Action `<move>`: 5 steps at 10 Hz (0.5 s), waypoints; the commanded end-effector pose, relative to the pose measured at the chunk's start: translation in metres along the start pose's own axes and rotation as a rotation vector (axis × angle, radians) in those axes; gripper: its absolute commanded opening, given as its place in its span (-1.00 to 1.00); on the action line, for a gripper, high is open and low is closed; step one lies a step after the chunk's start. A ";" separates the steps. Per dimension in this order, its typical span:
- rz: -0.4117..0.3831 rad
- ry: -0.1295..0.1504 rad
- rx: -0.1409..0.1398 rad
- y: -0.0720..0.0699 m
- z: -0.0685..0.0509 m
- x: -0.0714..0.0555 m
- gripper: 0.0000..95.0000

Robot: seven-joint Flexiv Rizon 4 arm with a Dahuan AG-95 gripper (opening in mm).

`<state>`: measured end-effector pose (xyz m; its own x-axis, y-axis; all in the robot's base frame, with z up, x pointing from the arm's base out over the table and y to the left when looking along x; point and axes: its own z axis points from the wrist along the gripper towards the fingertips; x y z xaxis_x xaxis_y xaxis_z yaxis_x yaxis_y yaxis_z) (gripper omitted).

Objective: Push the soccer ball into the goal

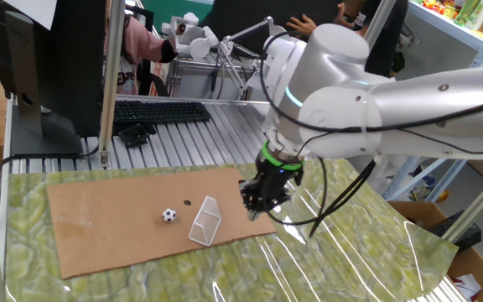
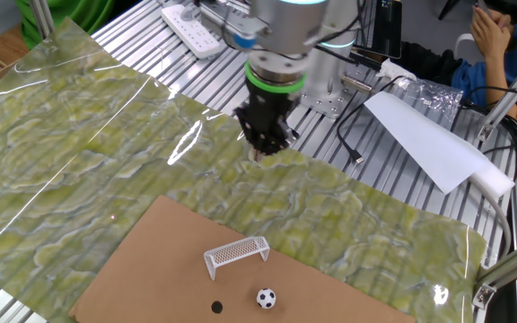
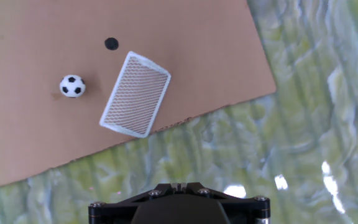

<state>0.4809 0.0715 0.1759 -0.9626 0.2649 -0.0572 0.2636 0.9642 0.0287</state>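
Observation:
The soccer ball (image 1: 168, 215) is tiny, white with black patches, and lies on a brown cardboard sheet (image 1: 99, 218). The white netted goal (image 1: 206, 221) stands just right of it, a short gap apart. Both show in the other fixed view, ball (image 2: 266, 298) and goal (image 2: 237, 254), and in the hand view, ball (image 3: 73, 86) and goal (image 3: 135, 94). My gripper (image 1: 261, 205) hangs above the green mat beyond the goal, on the side away from the ball. Its fingers look closed together and empty. It also shows in the other fixed view (image 2: 263, 148) and the hand view (image 3: 178, 185).
A small flat dark round spot (image 3: 111, 43) sits on the cardboard near the goal. The cardboard lies on a shiny green patterned mat (image 2: 88, 152). A keyboard (image 1: 162, 111), a monitor and a metal post (image 1: 107, 84) stand at the back. Cables trail beside the arm.

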 end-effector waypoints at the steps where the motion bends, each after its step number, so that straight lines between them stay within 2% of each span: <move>1: 0.020 -0.002 0.004 0.011 0.000 0.005 -1.00; 3: 0.024 0.001 0.004 0.018 0.000 0.006 -1.00; 5: 0.035 0.001 0.003 0.024 0.007 0.007 -1.00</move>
<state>0.4819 0.0994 0.1673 -0.9521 0.3010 -0.0544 0.2998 0.9535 0.0294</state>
